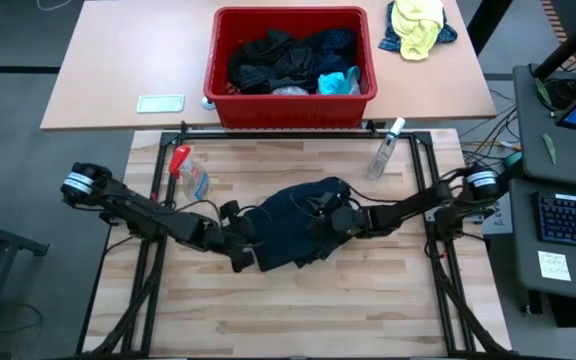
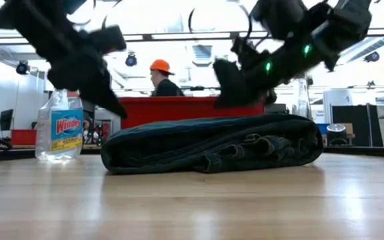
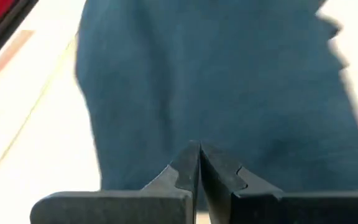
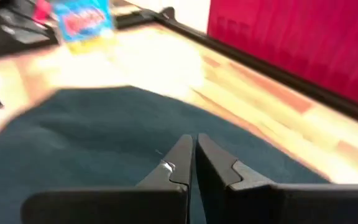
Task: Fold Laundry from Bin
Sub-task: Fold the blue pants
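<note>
A dark navy garment (image 1: 293,225) lies folded in a thick bundle at the middle of the wooden table (image 1: 298,320), and both arms reach in over it from either side. The left gripper (image 1: 238,262) sits at the garment's near left corner, its fingers (image 3: 188,168) pressed together tip to tip with nothing between them; its wrist view shows blue cloth spread just ahead of them. The right gripper (image 1: 320,222) hangs over the garment's right half, its fingers (image 4: 182,158) likewise closed and empty, with cloth directly beneath; whether the tips touch the fabric is hard to tell from the blurred wrist view. In the low view the bundle (image 2: 212,150) rests flat on the wood with both arms above it. Farther back, a Windex bottle (image 1: 188,172) with a red trigger stands on the table's left, and a clear spray bottle (image 1: 385,150) stands near the right rear corner. Beyond the table's black rear rail, on a second tan table (image 1: 118,60), the red bin (image 1: 290,108) holds the rest of the laundry (image 1: 278,60), dark pieces with one turquoise piece (image 1: 338,82) at its right. A yellow-and-blue cloth (image 1: 416,28) lies right of the bin, and a small flat pale object (image 1: 160,103) lies to its left. Behind the bin, a person in an orange cap (image 2: 160,65) shows in the low view.
</note>
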You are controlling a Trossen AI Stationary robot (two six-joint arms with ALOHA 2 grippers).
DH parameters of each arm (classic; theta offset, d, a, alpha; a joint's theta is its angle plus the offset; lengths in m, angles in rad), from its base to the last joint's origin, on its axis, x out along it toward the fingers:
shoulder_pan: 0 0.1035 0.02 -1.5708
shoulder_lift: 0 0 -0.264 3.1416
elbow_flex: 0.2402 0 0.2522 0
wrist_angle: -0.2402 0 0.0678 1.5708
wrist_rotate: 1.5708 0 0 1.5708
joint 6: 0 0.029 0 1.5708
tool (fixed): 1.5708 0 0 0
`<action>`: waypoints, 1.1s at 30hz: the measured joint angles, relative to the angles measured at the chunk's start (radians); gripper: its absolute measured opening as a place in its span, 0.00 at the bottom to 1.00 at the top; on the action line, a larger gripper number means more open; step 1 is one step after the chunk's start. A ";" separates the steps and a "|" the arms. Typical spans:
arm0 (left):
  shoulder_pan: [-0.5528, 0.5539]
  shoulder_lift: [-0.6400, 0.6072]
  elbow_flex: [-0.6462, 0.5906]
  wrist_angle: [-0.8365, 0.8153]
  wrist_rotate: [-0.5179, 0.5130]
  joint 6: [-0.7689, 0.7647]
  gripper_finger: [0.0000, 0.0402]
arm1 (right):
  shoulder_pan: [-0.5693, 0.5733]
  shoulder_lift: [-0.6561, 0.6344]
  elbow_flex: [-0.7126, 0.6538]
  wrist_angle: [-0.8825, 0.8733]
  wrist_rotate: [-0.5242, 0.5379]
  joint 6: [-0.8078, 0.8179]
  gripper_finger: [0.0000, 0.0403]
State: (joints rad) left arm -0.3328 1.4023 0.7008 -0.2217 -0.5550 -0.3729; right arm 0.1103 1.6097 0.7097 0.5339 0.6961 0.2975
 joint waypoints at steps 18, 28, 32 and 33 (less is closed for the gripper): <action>-0.123 0.394 0.018 0.406 0.167 -0.042 0.00 | 0.200 -0.078 -0.231 -0.107 0.011 0.335 0.03; -0.136 0.298 0.005 0.338 0.250 -0.028 0.00 | 0.199 -0.246 -0.331 -0.170 0.014 0.397 0.03; -0.137 0.176 0.006 0.332 0.248 0.054 0.00 | 0.199 -0.331 -0.317 -0.164 0.062 0.339 0.03; -0.136 0.152 0.007 0.334 0.227 0.086 0.00 | 0.198 -0.343 -0.307 -0.162 0.077 0.319 0.03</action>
State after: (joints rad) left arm -0.4686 1.5541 0.7082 0.1122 -0.3276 -0.2867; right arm 0.3082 1.2668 0.4027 0.3723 0.7735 0.6170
